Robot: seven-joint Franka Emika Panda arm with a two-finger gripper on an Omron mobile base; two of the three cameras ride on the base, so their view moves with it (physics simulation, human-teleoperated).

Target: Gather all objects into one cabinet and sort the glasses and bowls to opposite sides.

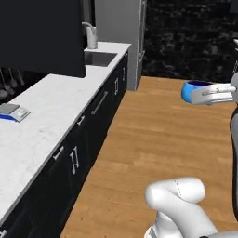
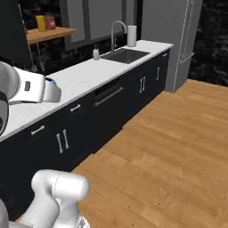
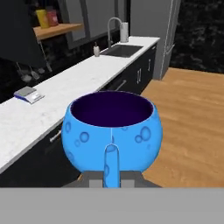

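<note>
1. The hand [image 3: 112, 175] is clamped on the handle of a small, round, bright blue mug [image 3: 112, 131] with a dark inside and bubble-like marks on its outer wall; the blue handle [image 3: 111, 164] shows against that wall.
2. In the left base view the same blue mug [image 1: 194, 91] sits at the end of the white hand [image 1: 211, 94], held up in the air over the wooden floor [image 1: 153, 139], clear of every surface.
3. Beyond the mug and off to the hand's left runs a long white speckled worktop [image 3: 65, 92] on black drawers and doors with small silver pulls [image 2: 62, 140].
4. On that worktop, left of the hand, lies a small flat grey scale with a blue edge [image 3: 27, 93].
5. Farther along the worktop is a dark sunken sink [image 3: 121, 50] with a curved silver tap [image 3: 113, 27], a small white bottle [image 3: 96, 50] just beside it and a pale upright roll [image 3: 124, 31] behind.
6. Up and to the left of the hand, a wooden wall shelf [image 3: 59, 29] carries a yellow jar [image 3: 42, 18] and a red jar [image 3: 52, 17], side by side.
7. A matte black wall cabinet [image 1: 42, 37] hangs over the worktop.
8. Past the sink stands a tall grey fridge [image 2: 176, 40].
</note>
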